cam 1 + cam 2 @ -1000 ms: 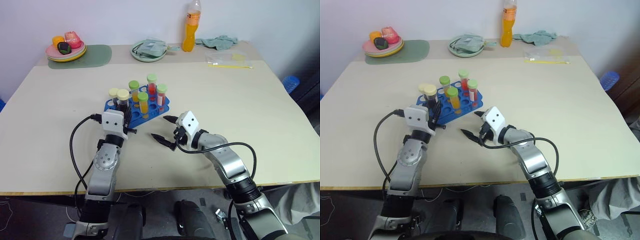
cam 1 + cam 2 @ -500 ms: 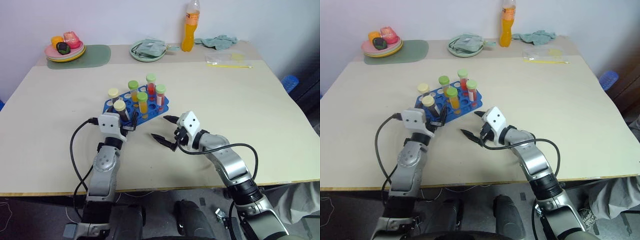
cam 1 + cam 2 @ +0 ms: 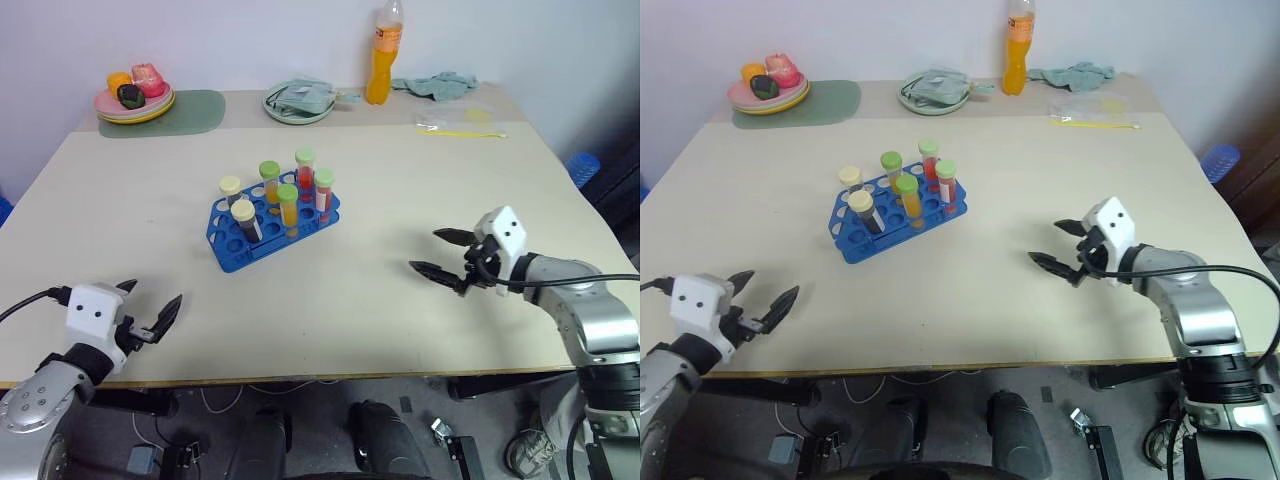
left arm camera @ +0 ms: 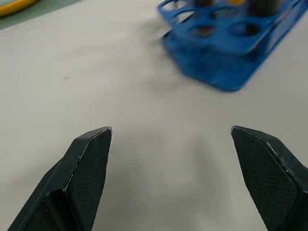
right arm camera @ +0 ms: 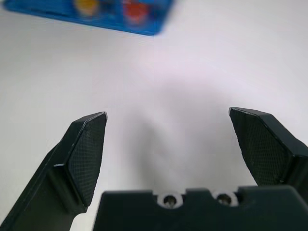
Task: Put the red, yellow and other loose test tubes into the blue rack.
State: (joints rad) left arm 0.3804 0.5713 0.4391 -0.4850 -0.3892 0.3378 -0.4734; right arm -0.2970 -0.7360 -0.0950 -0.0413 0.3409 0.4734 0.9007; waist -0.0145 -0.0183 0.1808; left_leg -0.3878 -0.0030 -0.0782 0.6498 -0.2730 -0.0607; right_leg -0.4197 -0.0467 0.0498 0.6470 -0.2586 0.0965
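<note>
While both pincers hang wide open and empty, left pincer (image 3: 148, 312) at the counter's (image 3: 420, 190) near edge, right pincer (image 3: 438, 254) well apart from the blue rack (image 3: 272, 222), you have six capped tubes (image 3: 286, 207) upright in it at mid-counter. Light, stiff, slick plastic by my judgement. Grip just under the cap, gently.

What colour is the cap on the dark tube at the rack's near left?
Cream, on the dark tube in the blue rack; clearest in the left eye view.
</note>
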